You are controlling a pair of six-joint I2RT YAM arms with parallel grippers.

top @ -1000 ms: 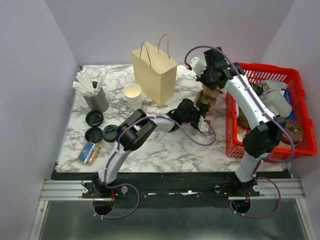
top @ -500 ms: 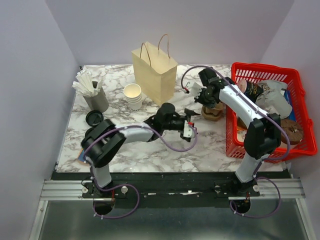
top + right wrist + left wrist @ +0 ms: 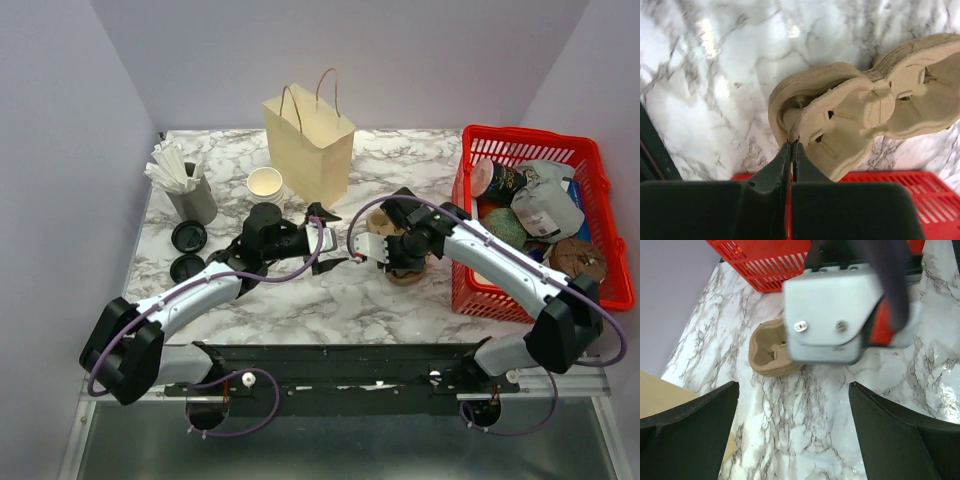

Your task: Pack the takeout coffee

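Pulp-brown cup carriers [image 3: 790, 102], one low stack, sit centre-right in the top view, just left of the single red basket [image 3: 462, 275]. The right gripper [image 3: 791, 142] is pinched tight on the rim of the topmost carrier [image 3: 875, 100]. At frame centre the left gripper [image 3: 792, 390] hangs spread wide over the marble table [image 3: 330, 300], holding nothing. One paper bag [image 3: 310, 140] stands upper centre, with one stack of lidless cups [image 3: 265, 185] just left of it. Two loose black lids [image 3: 188, 236] show at left. The takeout coffee cannot be picked out in any view.
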